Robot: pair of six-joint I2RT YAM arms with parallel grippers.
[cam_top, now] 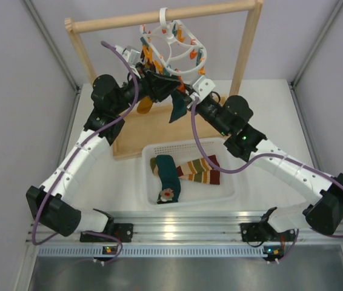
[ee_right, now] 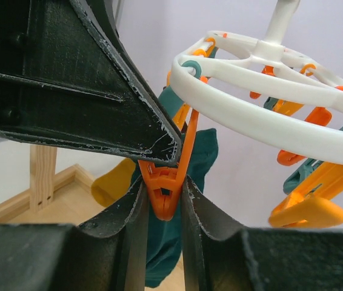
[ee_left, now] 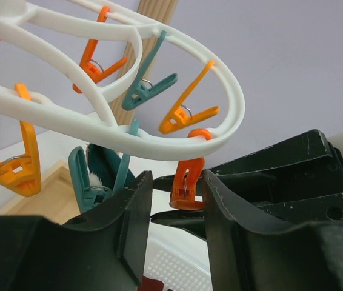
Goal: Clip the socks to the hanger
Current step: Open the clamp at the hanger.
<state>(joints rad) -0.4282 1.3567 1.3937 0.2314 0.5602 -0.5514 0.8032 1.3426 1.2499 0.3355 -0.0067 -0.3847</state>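
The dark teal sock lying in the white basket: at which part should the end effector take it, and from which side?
Take the far end of the dark teal sock, the end away from its face motif, coming straight down from above. The sock lies flat and stretched out, and the basket walls close off every sideways approach.

Top external: high at 6 o'clock, looking down over the whole bench (cam_top: 126, 188). Both wrist views sit close, facing up at the hanger (ee_left: 159, 140), which top external shows small at 12 o'clock.
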